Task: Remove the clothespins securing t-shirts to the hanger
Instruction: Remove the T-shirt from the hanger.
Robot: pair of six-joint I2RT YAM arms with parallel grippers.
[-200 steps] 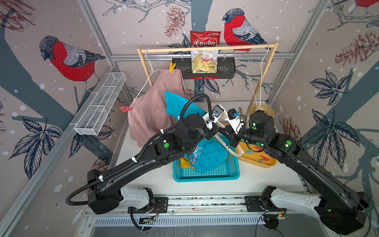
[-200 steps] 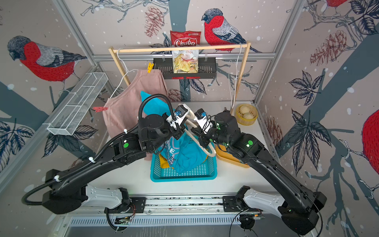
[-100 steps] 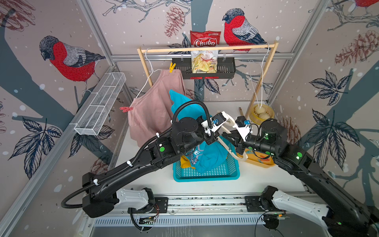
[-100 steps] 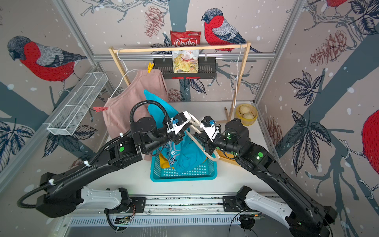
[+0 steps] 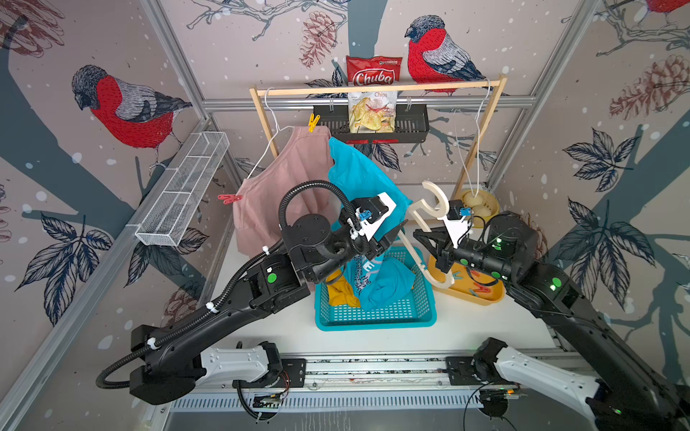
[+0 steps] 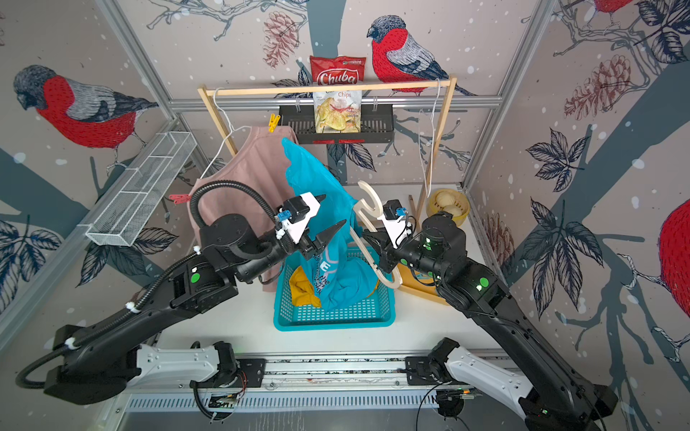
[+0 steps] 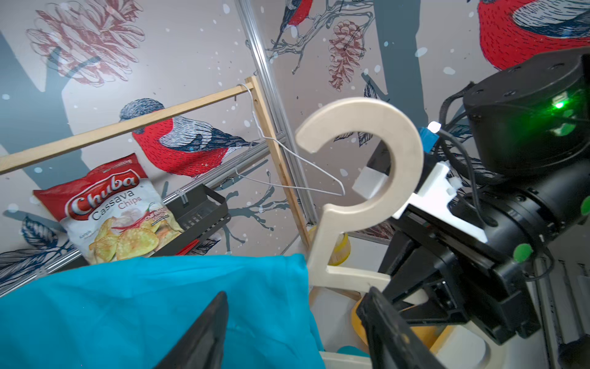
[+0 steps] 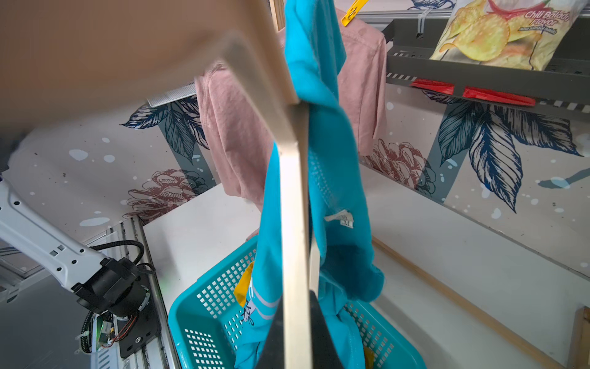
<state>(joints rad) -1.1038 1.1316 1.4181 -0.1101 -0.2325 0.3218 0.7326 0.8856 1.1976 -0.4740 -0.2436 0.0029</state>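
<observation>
Left wrist view — the left gripper [image 7: 297, 294], jaws spread, sits just beside the teal t-shirt [image 7: 143, 303] draped over a cream wooden hanger [image 7: 405, 153], which the right gripper [image 6: 374, 248] pinches. In both top views the shirt trails into a teal basket [image 5: 373, 321] holding a yellow t-shirt [image 5: 339, 293]; a yellow clothespin [image 5: 313, 122] and a red clothespin [image 5: 228, 198] grip the hanging pink t-shirt [image 5: 283, 186].

1. The black left arm [image 6: 157, 306] reaches forward and inward, with its elbow low and its wrist raised.
2. Its left gripper [image 6: 332, 211] points toward the other arm, its tapered black jaws parted and gripping nothing.
3. The black right arm [image 6: 522, 336] mirrors it, angling inward.
4. Its right gripper [image 6: 369, 237] faces the left one, its jaws pinched on a cream wooden hanger [image 7: 408, 153].
</observation>
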